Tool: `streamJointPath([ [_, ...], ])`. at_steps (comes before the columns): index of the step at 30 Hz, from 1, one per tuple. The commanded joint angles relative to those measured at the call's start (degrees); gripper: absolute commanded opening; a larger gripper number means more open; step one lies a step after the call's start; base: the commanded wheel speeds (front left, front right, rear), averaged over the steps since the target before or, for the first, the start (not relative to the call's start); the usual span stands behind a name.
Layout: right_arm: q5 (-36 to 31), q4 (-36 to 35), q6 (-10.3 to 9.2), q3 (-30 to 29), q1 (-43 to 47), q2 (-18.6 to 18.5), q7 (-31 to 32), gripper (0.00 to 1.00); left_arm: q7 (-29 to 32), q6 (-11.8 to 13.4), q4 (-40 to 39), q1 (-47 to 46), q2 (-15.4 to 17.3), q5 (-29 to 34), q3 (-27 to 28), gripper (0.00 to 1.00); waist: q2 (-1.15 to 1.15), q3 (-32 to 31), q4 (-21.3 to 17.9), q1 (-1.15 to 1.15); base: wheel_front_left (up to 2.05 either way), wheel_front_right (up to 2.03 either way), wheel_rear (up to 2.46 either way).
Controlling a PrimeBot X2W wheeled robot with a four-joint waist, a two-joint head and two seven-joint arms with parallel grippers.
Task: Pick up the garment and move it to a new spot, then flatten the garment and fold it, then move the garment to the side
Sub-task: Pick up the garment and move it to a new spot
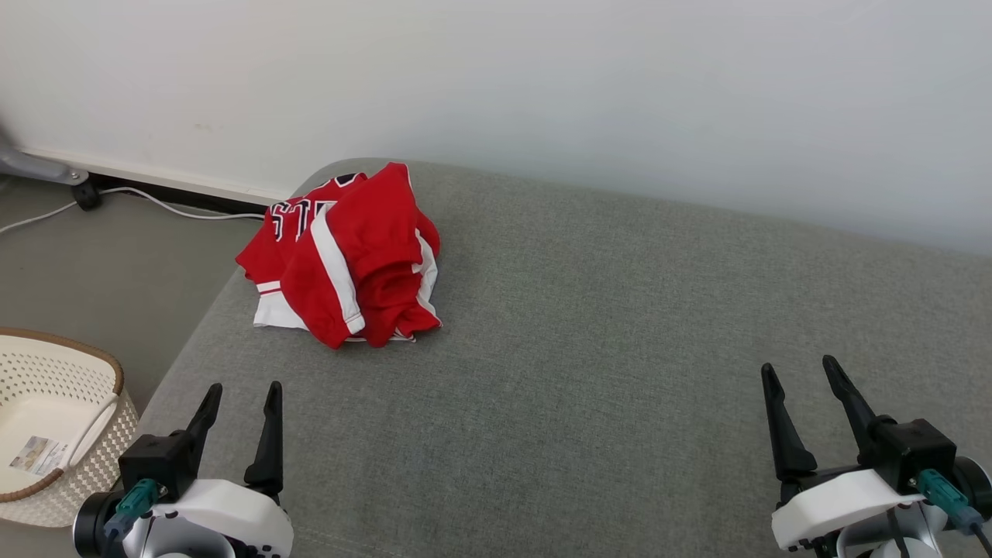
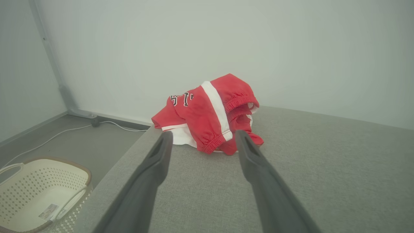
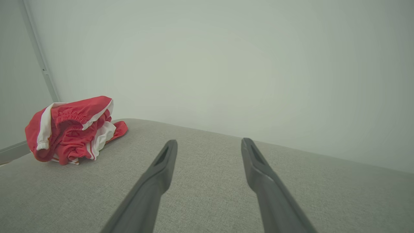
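Left gripper and right gripper are nearest, both with jaws spread wide and holding nothing, low over the near edge of the grey cushion. Garment: red with white stripes, crumpled in a heap at the cushion's far-left corner by the wall. It's well apart from both grippers, closer to the left one. Reads as light, soft and floppy, so it will sag and trail when lifted; not slippery. Best hold, I'd say: the raised striped fold or elastic cuff on top. On the floor to the left: white lattice basket, paper label on its bottom, no clothes in the visible part.
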Motion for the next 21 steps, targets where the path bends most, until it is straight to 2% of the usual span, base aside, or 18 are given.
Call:
streamJointPath([
  [1, 0.4, -1.3, 0.00, 1.5, -1.0, -0.5, -0.8, 1.00, -0.9, 0.6, -1.7, -3.2, 1.3, -0.2, 1.6, 1.00, 0.00, 0.1, 0.4, 0.00, 0.00, 0.00, 0.00],
  [21, 0.6, -0.5, 0.00, 2.9, -1.8, -0.9, -0.8, 1.00, -1.1, 1.4, 0.2, -5.5, 0.9, -1.6, 1.0, 1.00, 0.00, 0.9, 1.1, 0.00, 0.00, 0.00, 0.00],
])
